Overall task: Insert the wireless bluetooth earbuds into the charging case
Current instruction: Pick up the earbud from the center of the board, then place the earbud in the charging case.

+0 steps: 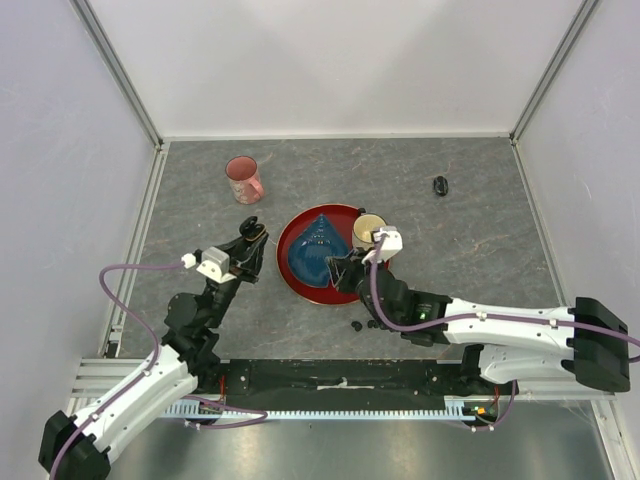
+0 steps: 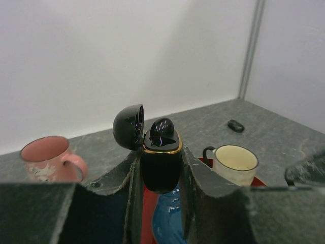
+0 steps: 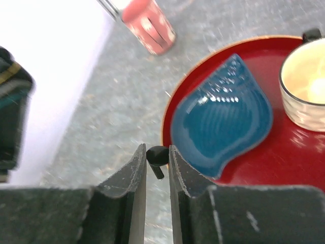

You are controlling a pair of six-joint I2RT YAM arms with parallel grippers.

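Note:
My left gripper (image 2: pixel 160 152) is shut on an upright black charging case (image 2: pixel 160 170) with a gold rim. Its lid (image 2: pixel 128 126) is flipped open to the left, and one glossy black earbud (image 2: pixel 162 131) sits in it. From above, this case (image 1: pixel 252 229) is held left of the red plate. My right gripper (image 3: pixel 156 148) is shut on a tiny black earbud (image 3: pixel 158 154) whose stem points down, above the plate. Two more small black earbuds (image 1: pixel 357 325) (image 1: pixel 373 323) lie on the table near the right arm.
A red plate (image 1: pixel 285 250) carries a blue shell-shaped dish (image 1: pixel 318 250) and a cream mug (image 1: pixel 368 229). A pink cup (image 1: pixel 243 180) stands at the back left. A second black oval case (image 1: pixel 440 185) lies at the back right. White walls enclose the grey table.

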